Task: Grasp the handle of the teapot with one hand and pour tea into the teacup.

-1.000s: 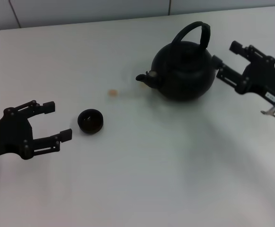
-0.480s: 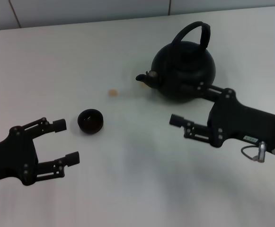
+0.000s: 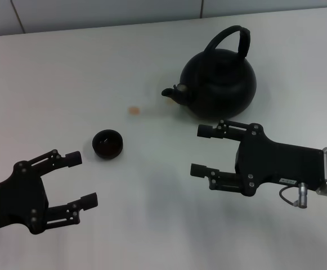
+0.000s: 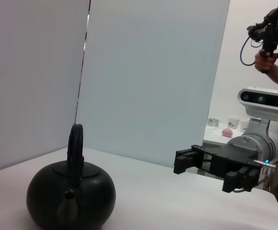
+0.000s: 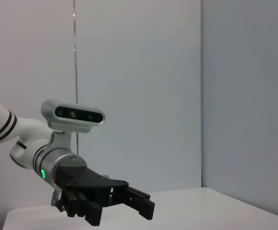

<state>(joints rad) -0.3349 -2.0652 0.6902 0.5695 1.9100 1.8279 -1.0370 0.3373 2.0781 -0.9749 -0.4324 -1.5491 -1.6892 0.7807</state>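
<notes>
The matte-black teapot (image 3: 219, 84) stands at the back right of the white table (image 3: 152, 236), spout toward the left, with its arched handle (image 3: 231, 36) upright. The tiny dark teacup (image 3: 107, 144) sits left of centre. My right gripper (image 3: 201, 151) is open and empty, in front of the teapot and apart from it, fingers pointing left. My left gripper (image 3: 81, 179) is open and empty, in front of and a little left of the teacup. The left wrist view shows the teapot (image 4: 72, 196), its handle (image 4: 75, 143) and my right gripper (image 4: 206, 171). The right wrist view shows my left gripper (image 5: 141, 203).
A small orange spot (image 3: 133, 111) lies on the table between the teacup and the teapot's spout. A light wall (image 3: 95, 14) runs along the table's far edge. A person holding a device (image 4: 272, 33) stands in the background of the left wrist view.
My right gripper has swung from beside the teapot's right side to in front of it, nearer the table's middle. My left gripper has drawn back toward the front edge. Both stayed open.
</notes>
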